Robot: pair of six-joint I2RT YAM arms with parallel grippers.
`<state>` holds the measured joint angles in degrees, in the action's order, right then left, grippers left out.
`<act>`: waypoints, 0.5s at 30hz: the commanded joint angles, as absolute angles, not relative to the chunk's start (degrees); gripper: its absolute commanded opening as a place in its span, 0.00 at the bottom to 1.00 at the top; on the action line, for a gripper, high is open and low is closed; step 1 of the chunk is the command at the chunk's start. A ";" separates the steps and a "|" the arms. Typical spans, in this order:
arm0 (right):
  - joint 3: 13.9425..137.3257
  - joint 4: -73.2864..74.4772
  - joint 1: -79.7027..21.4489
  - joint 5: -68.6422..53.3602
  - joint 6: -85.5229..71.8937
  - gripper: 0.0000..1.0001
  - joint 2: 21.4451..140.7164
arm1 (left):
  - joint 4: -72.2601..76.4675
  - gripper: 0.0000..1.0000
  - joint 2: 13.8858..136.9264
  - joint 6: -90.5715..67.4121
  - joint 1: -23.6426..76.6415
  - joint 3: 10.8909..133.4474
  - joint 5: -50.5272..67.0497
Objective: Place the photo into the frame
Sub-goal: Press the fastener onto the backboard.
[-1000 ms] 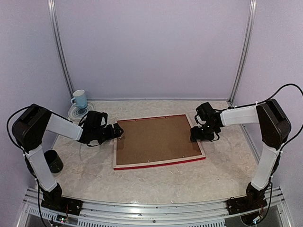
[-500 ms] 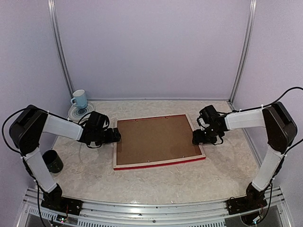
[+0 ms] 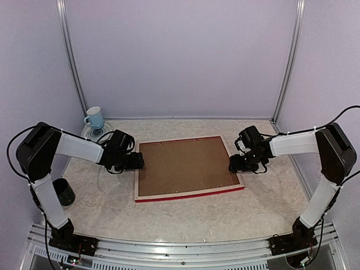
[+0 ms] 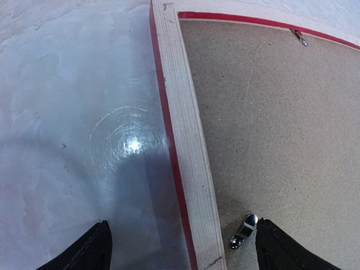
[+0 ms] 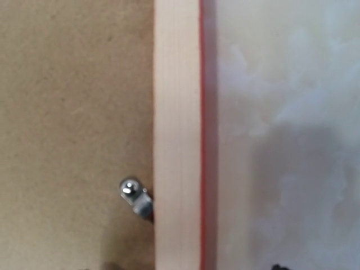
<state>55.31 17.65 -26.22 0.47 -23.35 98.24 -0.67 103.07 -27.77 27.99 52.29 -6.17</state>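
Note:
The frame [image 3: 191, 194] lies face down in the middle of the table, pale wood back up and red edges showing, with a brown backing board [image 3: 185, 163] filling it. The photo is hidden. My left gripper [image 3: 139, 162] is low over the left bar [image 4: 185, 129]. It is open, one finger [image 4: 93, 250] over the table and the other beside a metal clip [image 4: 243, 230] on the board. My right gripper [image 3: 233, 164] hovers over the right bar [image 5: 175, 112] near another clip [image 5: 135, 197]. Only its tips show, wide apart, astride the bar.
A blue mug [image 3: 94, 118] stands on a plate [image 3: 90, 136] at the back left. A dark cup [image 3: 63, 191] sits by the left arm's base. Another clip [image 4: 301, 37] sits on the frame's far bar. Walls close in behind and at both sides.
The left gripper has shifted slightly along the frame's left bar and its jaws have narrowed a little. The right arm's elbow swung outward while its gripper stayed at the right bar.

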 commanded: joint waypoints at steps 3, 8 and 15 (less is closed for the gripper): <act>54.79 16.76 -26.46 0.10 -22.85 0.69 97.09 | -5.03 0.86 105.24 -26.57 29.18 54.81 -7.29; 54.93 17.00 -26.43 0.17 -22.77 0.69 97.12 | -5.51 0.83 105.98 -26.63 29.11 55.38 -7.73; 55.17 17.05 -26.46 0.14 -22.76 0.69 97.56 | -6.35 0.79 106.99 -26.76 29.09 56.80 -7.57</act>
<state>55.31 17.47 -26.22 0.23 -23.33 98.24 -4.16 105.14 -26.87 28.71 55.70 -8.01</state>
